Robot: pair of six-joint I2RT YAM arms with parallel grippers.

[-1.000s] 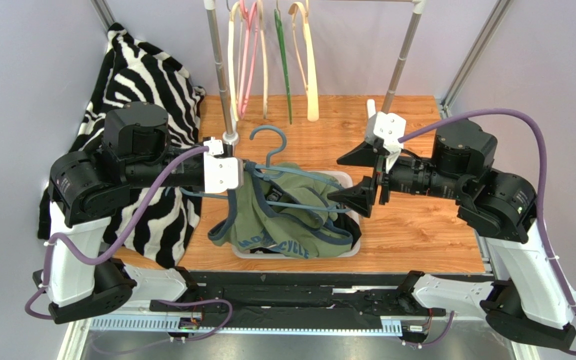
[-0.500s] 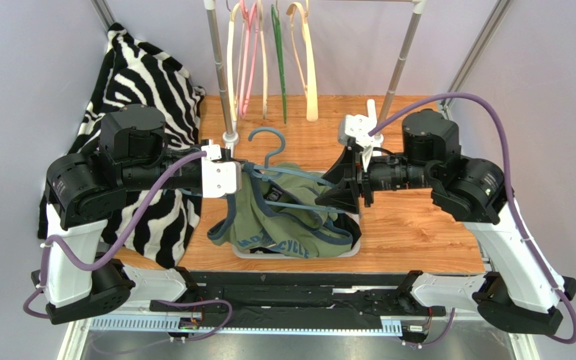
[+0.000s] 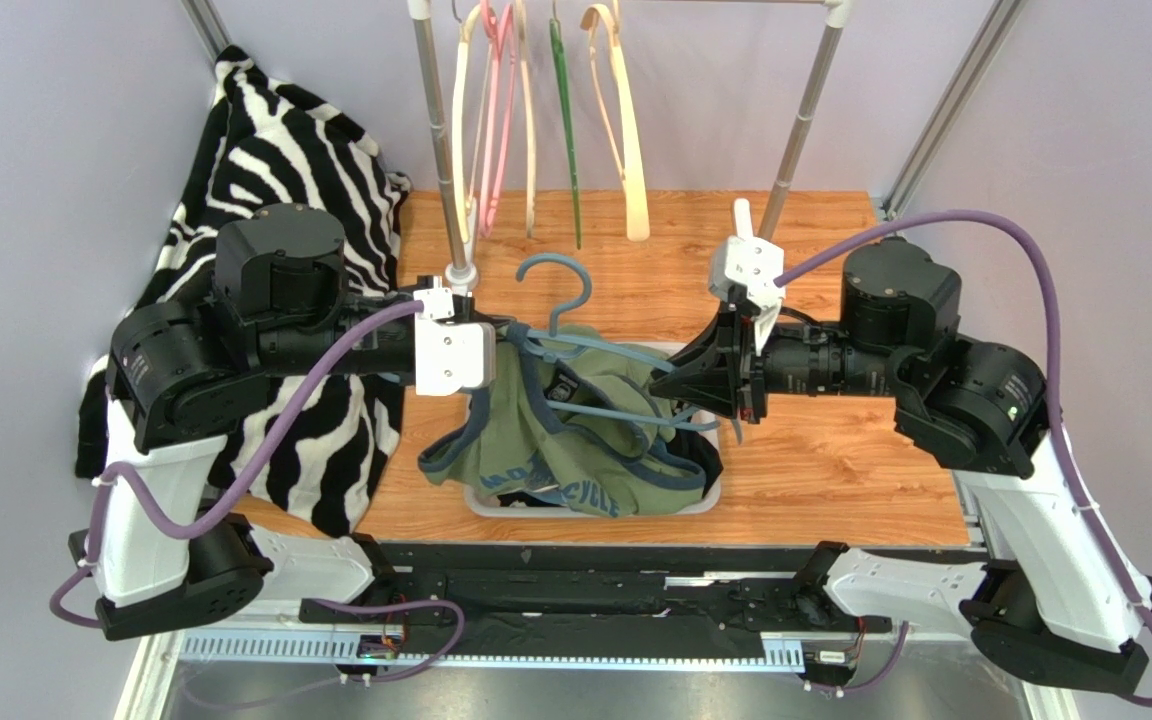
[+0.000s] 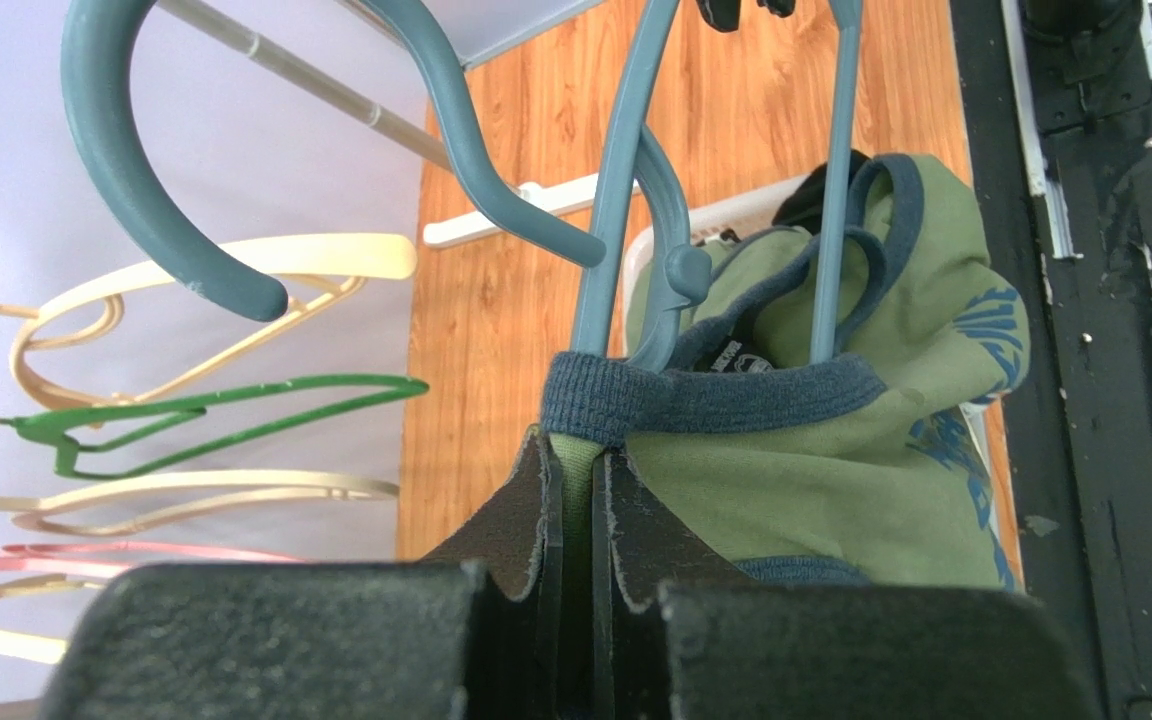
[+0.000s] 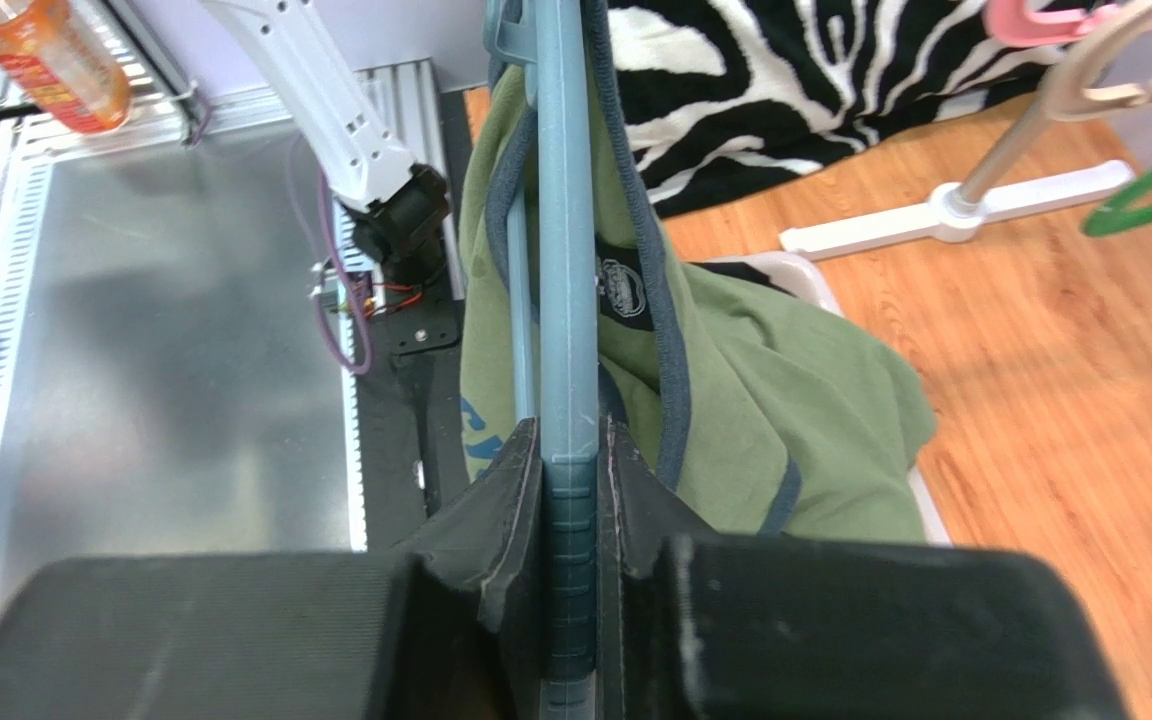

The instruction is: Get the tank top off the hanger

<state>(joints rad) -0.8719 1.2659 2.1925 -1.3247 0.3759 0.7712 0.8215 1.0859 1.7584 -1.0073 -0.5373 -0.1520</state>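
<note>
Two holds are now in place. At the left, the tank top, draped over the hanger, is pinched near what seems its trimmed edge in the clenched left gripper. At the right, the hanger's bar, only approached a second ago, has been clamped by the right gripper, so garment and hanger can likely be drawn apart.

olive tank top, blu hanger, zebra cloth

tank top on hanger | over bin | rack behind
</note>
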